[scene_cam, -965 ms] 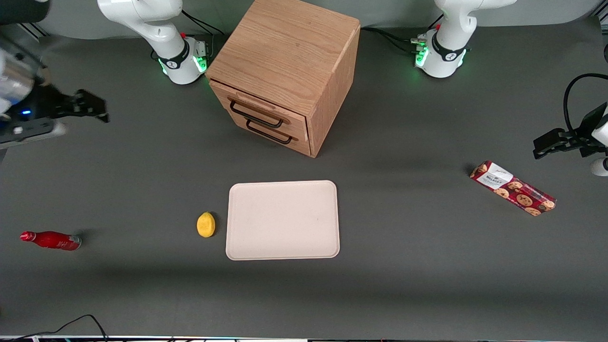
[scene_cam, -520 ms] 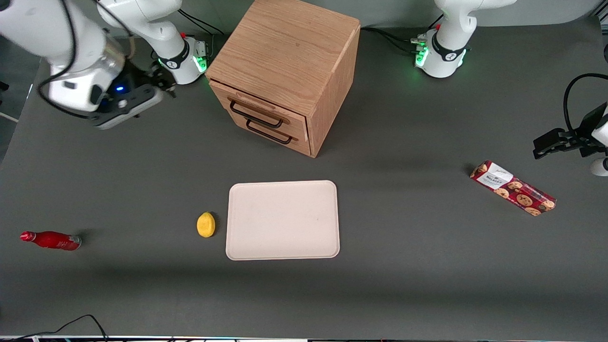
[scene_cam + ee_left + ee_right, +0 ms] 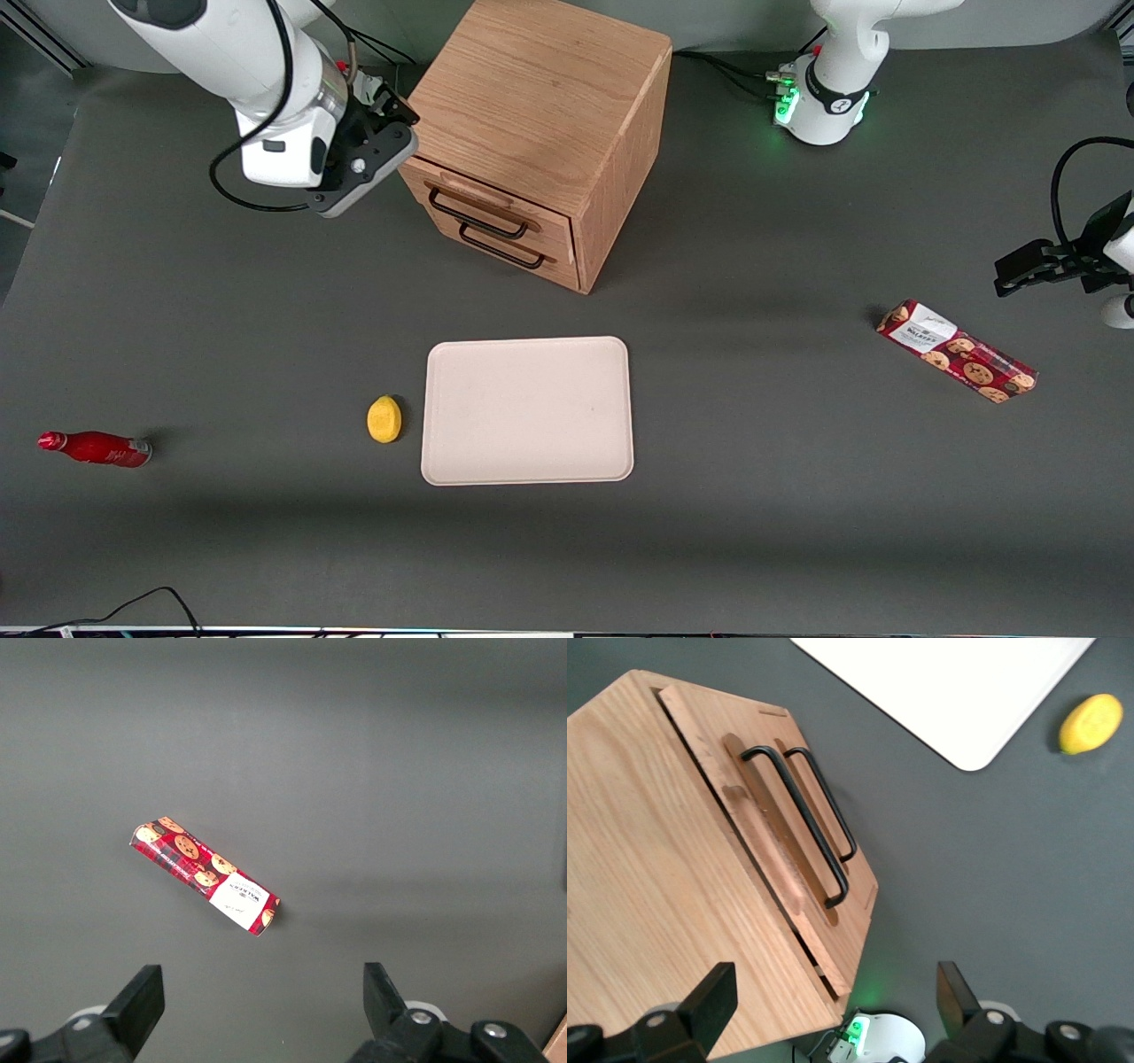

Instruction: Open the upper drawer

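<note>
The oak cabinet point(image 3: 532, 97) stands at the back middle of the table. Its upper drawer point(image 3: 547, 225) is shut, with a black bar handle point(image 3: 478, 221) under a small raised wooden strip point(image 3: 474, 191). The bottom drawer's handle point(image 3: 503, 249) lies just below. My right gripper point(image 3: 394, 105) is open and empty. It hovers beside the cabinet's upper front corner, at the working arm's end of the drawer front, touching nothing. The right wrist view shows the gripper point(image 3: 833, 992) with its jaws wide apart over the cabinet's top edge, and the upper drawer's handle point(image 3: 799, 826).
A pale tray point(image 3: 527, 409) lies nearer the front camera than the cabinet, with a lemon point(image 3: 384, 418) beside it. A red bottle point(image 3: 93, 447) lies toward the working arm's end of the table. A cookie pack point(image 3: 955, 351) lies toward the parked arm's end.
My right arm has swung in from the working arm's end of the table to the cabinet's front corner. The drawers and loose objects have not moved.
</note>
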Controlling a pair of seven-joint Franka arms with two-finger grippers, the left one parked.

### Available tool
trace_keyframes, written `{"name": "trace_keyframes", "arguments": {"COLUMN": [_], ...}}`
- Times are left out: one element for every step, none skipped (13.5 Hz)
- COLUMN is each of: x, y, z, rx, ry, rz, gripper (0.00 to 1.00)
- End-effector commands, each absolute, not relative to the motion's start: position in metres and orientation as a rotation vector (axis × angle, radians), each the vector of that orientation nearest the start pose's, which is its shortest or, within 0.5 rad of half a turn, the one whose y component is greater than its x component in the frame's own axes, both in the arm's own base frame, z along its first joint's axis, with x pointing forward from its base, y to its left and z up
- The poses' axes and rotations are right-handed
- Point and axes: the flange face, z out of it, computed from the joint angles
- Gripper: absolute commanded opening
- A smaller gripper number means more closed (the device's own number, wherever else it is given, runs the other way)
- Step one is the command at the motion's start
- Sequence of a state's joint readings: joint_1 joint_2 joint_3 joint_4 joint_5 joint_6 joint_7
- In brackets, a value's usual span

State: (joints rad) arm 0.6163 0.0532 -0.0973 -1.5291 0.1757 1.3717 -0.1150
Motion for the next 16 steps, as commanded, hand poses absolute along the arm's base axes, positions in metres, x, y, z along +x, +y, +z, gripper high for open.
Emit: {"name": "trace_keyframes", "arguments": {"x": [0.463,0.464,0.464,0.465,0.475,0.481,0.485,0.491,0.496,0.500,0.506,0.510,0.512,0.514,0.514,0.513], "y": [0.307,0.308,0.313,0.318,0.314,0.312,0.312,0.310,0.310,0.311,0.314,0.314,0.318,0.319,0.319,0.318], "z": [0.600,0.597,0.592,0.584,0.573,0.564,0.556,0.548,0.540,0.529,0.516,0.503,0.493,0.481,0.467,0.458], "rx": [-2.802,-2.798,-2.769,-2.717,-2.682,-2.658,-2.636,-2.627,-2.632,-2.637,-2.645,-2.649,-2.649,-2.635,-2.604,-2.597], "ry": [-0.997,-0.991,-0.983,-0.961,-0.918,-0.933,-0.989,-1.000,-0.989,-0.984,-0.979,-0.969,-0.970,-0.995,-1.036,-1.043], "rz": [0.356,0.357,0.373,0.407,0.435,0.449,0.454,0.464,0.473,0.491,0.499,0.517,0.537,0.561,0.586,0.589], "gripper": [1.00,1.00,1.00,1.00,1.00,1.00,1.00,1.00,1.00,1.00,1.00,1.00,1.00,1.00,1.00,1.00]}}
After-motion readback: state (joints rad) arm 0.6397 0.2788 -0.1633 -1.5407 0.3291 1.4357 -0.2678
